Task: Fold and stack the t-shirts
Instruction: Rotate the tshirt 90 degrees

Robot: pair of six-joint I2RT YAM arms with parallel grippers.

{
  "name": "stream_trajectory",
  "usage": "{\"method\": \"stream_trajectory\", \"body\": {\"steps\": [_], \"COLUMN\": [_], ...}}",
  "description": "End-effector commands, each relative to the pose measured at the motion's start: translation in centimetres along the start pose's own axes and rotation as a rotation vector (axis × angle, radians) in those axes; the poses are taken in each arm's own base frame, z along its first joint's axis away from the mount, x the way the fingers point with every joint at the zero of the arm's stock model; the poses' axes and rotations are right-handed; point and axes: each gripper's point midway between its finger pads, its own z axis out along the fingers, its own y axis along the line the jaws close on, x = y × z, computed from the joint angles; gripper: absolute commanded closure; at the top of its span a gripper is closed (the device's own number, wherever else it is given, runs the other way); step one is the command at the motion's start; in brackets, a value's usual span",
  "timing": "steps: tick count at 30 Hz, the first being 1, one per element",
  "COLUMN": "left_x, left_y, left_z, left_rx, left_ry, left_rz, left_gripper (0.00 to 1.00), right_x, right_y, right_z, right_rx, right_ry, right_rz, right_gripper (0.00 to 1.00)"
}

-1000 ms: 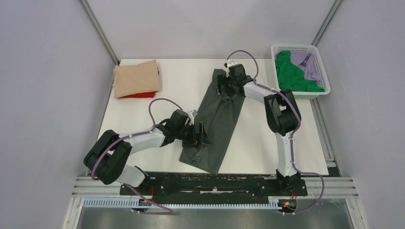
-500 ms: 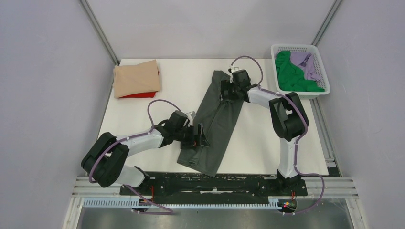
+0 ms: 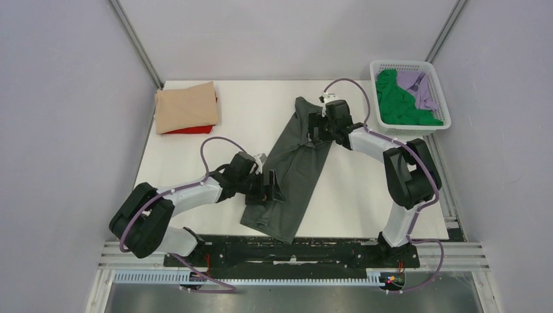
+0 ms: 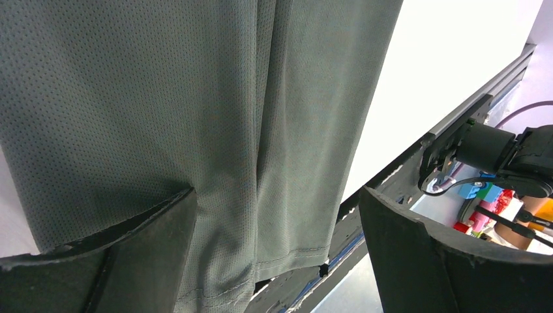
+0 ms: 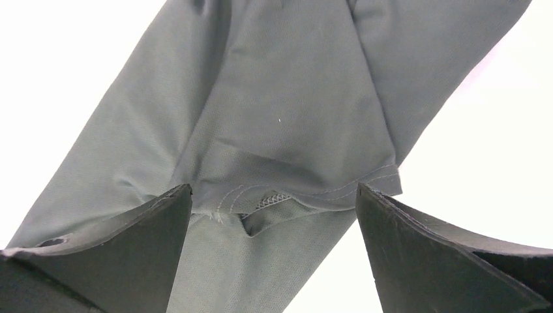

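A white table (image 3: 248,111) is enclosed by pale grey walls, with both arm bases bolted at the bottom of the top view. A dark grey t-shirt (image 3: 297,169), folded lengthwise into a long strip, is laid diagonally from the upper centre of the frame to the lower centre, its lower end reaching the table's near edge. The left gripper (image 3: 277,186) is positioned over the strip's lower left edge, jaws spread wide with nothing clamped. The right gripper (image 3: 312,127) is positioned over the strip's upper end, jaws likewise released. In the upper left a folded tan t-shirt (image 3: 186,106) is stacked on a red t-shirt (image 3: 189,130), of which only a near edge is visible. In the upper right a white lattice basket (image 3: 404,64) is found to contain a crumpled green t-shirt (image 3: 398,104) and a lilac t-shirt (image 3: 420,88).
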Motion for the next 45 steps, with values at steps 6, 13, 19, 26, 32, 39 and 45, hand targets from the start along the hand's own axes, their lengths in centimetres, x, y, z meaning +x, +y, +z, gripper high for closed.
{"method": "stream_trajectory", "body": {"steps": [6,13,19,26,32,39,45], "left_x": [2.0,2.3,2.5,2.5,2.6,2.6,2.4], "left_y": [2.1,2.3,2.5,2.7,2.9,2.9,2.9], "left_z": [-0.7,-0.8,-0.9,-0.7,-0.7,-0.9,-0.9], "left_rx": [-0.082,-0.081,-0.084,-0.096,-0.106,-0.11,-0.114], "left_ry": [0.04,0.044,0.048,0.052,0.053,0.041,0.038], "left_rz": [0.004,0.004,0.003,-0.003,-0.013,-0.018,-0.017], "left_gripper": [0.0,0.0,0.0,0.0,0.0,0.0,0.0], "right_x": [-5.9,-5.4,-7.5,-8.1,-9.2,-8.5,-8.6], "right_y": [2.6,0.8,0.6,0.9,1.1,1.3,1.7], "right_z": [-2.4,0.2,4.3,7.3,9.5,10.5,10.5], "right_rx": [-0.126,-0.058,-0.129,-0.175,-0.172,-0.191,-0.205], "right_ry": [-0.173,-0.14,-0.124,-0.105,-0.126,-0.107,-0.121], "right_rz": [0.017,0.047,-0.361,-0.532,-0.52,-0.491,-0.47], "right_gripper": [0.02,0.02,0.14,0.19,0.37,0.43,0.73]}}
